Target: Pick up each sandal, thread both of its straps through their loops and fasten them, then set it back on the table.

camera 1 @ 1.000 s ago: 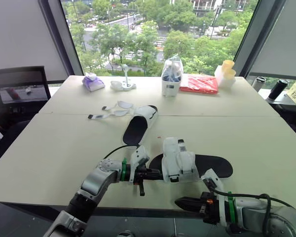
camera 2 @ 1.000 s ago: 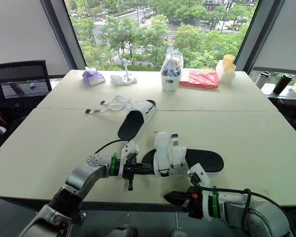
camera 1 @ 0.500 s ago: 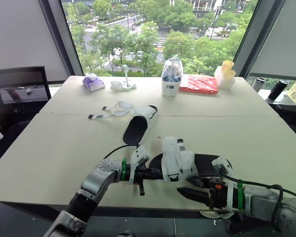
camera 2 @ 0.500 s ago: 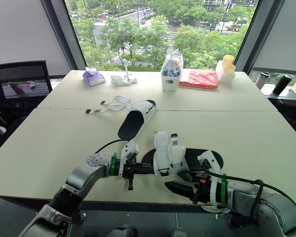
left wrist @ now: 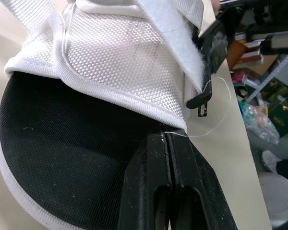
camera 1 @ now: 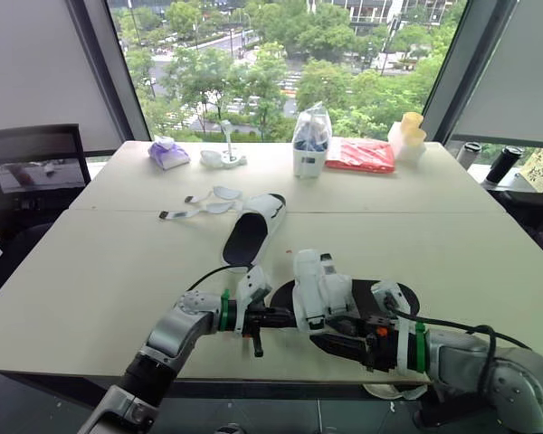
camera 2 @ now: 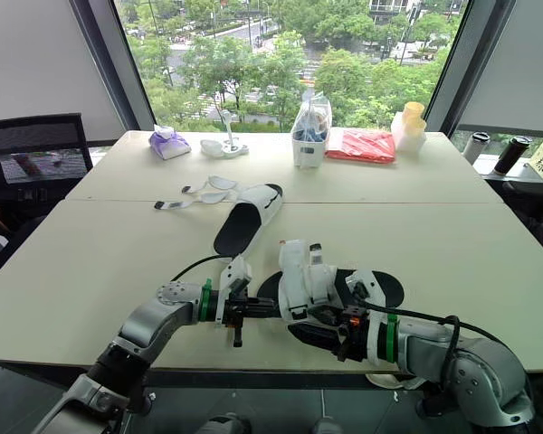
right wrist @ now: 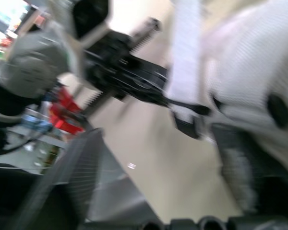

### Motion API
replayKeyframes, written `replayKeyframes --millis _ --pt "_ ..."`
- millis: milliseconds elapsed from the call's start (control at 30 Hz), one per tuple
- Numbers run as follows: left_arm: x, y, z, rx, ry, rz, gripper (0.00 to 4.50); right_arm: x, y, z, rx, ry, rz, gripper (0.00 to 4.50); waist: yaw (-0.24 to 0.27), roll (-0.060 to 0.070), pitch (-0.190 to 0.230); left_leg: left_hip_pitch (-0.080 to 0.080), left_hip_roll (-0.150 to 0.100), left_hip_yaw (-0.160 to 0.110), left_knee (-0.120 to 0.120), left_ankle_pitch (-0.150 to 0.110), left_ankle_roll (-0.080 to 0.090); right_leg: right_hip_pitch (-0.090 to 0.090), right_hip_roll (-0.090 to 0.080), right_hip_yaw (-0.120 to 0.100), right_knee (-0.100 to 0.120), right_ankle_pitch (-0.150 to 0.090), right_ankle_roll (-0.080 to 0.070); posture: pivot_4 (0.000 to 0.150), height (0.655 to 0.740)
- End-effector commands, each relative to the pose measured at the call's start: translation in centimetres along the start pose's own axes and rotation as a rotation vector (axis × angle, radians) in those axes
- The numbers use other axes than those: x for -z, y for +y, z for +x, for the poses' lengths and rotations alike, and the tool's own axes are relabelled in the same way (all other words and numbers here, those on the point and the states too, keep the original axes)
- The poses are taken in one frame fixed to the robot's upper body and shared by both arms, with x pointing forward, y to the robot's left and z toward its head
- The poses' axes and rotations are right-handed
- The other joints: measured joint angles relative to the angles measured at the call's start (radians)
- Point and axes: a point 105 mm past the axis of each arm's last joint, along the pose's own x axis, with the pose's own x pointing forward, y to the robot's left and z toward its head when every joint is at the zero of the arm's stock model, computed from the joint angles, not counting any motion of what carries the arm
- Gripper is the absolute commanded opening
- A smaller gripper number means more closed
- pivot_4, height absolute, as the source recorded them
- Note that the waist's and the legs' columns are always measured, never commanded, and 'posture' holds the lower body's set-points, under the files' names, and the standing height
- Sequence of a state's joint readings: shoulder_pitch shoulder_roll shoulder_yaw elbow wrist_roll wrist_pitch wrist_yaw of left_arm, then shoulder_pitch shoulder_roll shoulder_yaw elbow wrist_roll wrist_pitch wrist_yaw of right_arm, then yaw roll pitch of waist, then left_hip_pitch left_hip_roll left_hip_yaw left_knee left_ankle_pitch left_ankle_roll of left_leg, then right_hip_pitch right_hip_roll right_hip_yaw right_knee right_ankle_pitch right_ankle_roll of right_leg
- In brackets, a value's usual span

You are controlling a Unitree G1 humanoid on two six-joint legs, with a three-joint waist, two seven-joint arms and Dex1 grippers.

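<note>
- the near sandal (camera 1: 321, 287) lies on the table (camera 1: 109, 262) by its front edge, long axis running left to right, toe toward the left gripper (camera 1: 273, 317).
- the left gripper's fingers are pressed together on the toe rim of the black sole.
- the right gripper (camera 1: 330, 336) has its fingers apart and holds nothing, just in front of the sandal's white upper.
- the loose strap (left wrist: 175, 33) is nearer the right arm, so it looks best placed to take it.

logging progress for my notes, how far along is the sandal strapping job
Done: nothing clearly finished. In hand: the left gripper is shut on the near sandal at its toe end, the right gripper close by its upper; a strap hangs loose beside its black loop. Left: fastening both straps, setting it back, then the far sandal, lying on the table.
</note>
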State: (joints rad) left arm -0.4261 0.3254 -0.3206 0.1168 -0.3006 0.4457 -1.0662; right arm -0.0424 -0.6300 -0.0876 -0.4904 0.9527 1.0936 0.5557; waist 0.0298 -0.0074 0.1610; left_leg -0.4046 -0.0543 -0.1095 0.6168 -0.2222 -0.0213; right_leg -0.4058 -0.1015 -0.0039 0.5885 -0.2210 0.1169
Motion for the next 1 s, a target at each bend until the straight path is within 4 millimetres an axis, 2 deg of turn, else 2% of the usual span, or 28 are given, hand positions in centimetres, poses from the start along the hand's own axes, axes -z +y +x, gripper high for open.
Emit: replayKeyframes --millis 33,167,333,367,467,600,833,1000 --pt "2.5 -0.1 0.0 -0.013 0.074 -0.061 0.00 0.2 -0.2 0.4 0.010 0.015 -0.023 2.04 0.001 0.001 0.000 0.000 0.000 0.000 0.000 0.000 0.000 0.000 0.000 0.000 0.000 0.000 0.000 0.150 0.7400" --pt "2.5 -0.1 0.0 -0.015 0.074 -0.058 0.00 0.0 -0.5 0.4 0.016 -0.003 -0.018 0.08 0.006 0.001 0.000 -0.001 0.000 0.000 0.000 0.000 0.000 -0.001 0.000 0.000 0.000 0.001 -0.001 0.150 0.7400" --pt "2.6 -0.1 0.0 -0.016 0.075 -0.057 0.00 -0.1 -0.8 0.2 0.036 -0.014 -0.012 0.08 0.008 0.001 0.000 -0.002 -0.001 0.000 0.000 0.000 0.000 -0.001 -0.001 0.000 0.000 0.001 -0.002 0.150 0.7400" --pt "2.7 -0.2 0.0 -0.016 0.075 -0.056 0.00 0.2 -0.7 0.0 0.034 -0.002 -0.021 0.29 0.007 0.001 0.000 -0.002 -0.001 0.000 0.000 0.000 0.000 -0.001 -0.001 0.000 0.000 0.001 -0.002 0.150 0.7400" --pt "2.7 -0.2 0.1 -0.016 0.076 -0.056 0.00 0.8 -0.3 -0.5 0.017 0.029 -0.039 1.38 0.008 0.001 0.000 -0.002 -0.001 0.000 0.000 0.000 0.000 -0.001 -0.001 0.000 0.000 0.000 -0.001 0.150 0.7400" --pt "2.8 -0.2 0.1 -0.015 0.076 -0.056 0.00 0.8 -0.6 -1.3 0.044 0.029 -0.059 3.43 0.007 0.001 0.000 -0.002 -0.001 0.000 0.000 0.000 0.000 -0.001 -0.001 0.000 0.000 0.000 -0.001 0.150 0.7400" --pt "2.7 -0.1 0.1 -0.016 0.074 -0.056 0.00 -1.8 -0.7 -1.6 0.062 -0.091 -0.061 3.43 0.007 0.001 0.000 -0.002 -0.001 0.000 0.001 0.000 0.000 -0.001 0.000 0.000 0.000 0.000 0.000 0.150 0.7400" --pt "2.7 0.0 0.2 -0.020 0.071 -0.056 0.00 -2.1 0.1 -1.1 0.026 -0.093 -0.048 3.43 0.007 0.001 0.000 -0.002 -0.001 0.000 0.002 0.000 0.000 -0.001 -0.001 0.000 0.002 0.000 0.000 0.150 0.7400"
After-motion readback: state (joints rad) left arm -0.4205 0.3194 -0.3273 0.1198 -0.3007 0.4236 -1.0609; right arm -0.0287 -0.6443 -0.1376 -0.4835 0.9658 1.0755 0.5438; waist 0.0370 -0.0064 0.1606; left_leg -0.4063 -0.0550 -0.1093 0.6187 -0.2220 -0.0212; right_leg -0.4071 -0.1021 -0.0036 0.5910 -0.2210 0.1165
